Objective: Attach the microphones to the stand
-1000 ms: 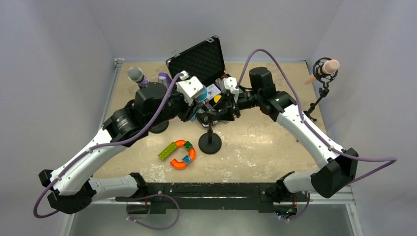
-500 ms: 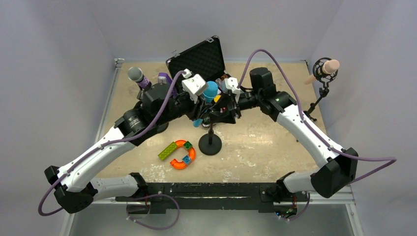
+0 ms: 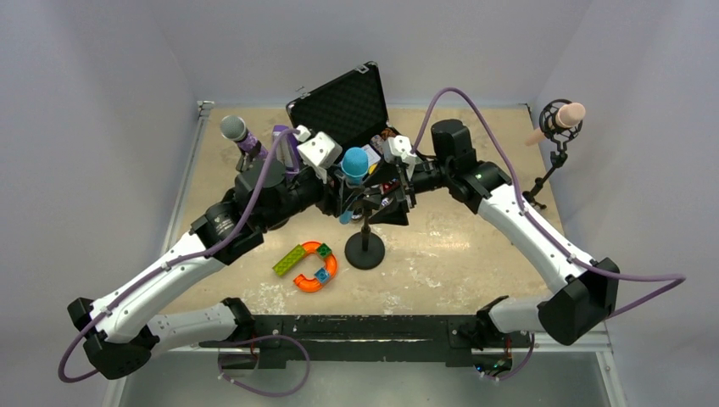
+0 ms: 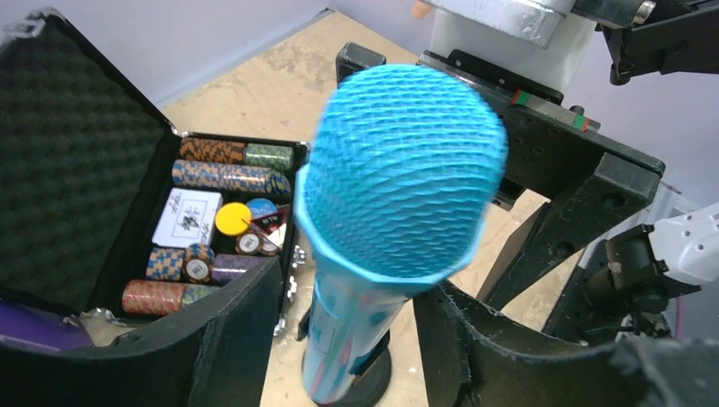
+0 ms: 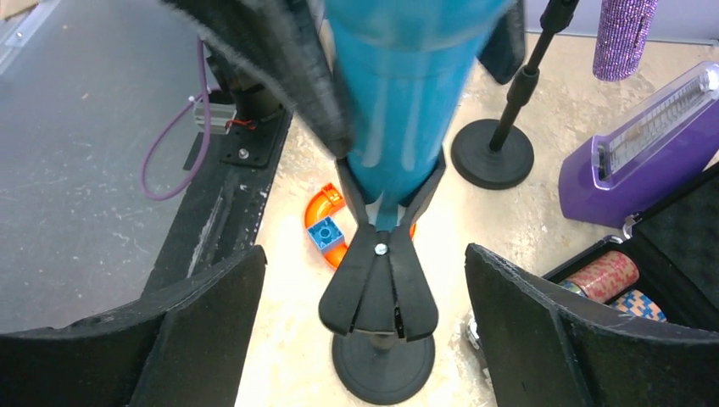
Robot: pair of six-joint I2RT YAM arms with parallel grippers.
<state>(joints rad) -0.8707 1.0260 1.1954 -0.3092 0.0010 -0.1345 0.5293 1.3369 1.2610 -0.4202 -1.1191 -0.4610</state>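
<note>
Cyan mic (image 4: 398, 170) lined up with the clip, lefty's letting go

It's near upright between the left jaws, which are letting go of its barrel, tail down in the fork of the stand clip (image 5: 379, 280). The right jaws are wide open, straddling that clip.

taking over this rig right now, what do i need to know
Left gripper: letting go of the blue microphone, head up.
Right gripper: open, fingers either side of the clip on the middle stand.
Blue microphone's lower end sits between the clip's prongs.
Done: pink microphone is in the right stand; purple microphone looks mounted on the left stand.
Left: probably let go of the blue one fully, then back away.
</note>
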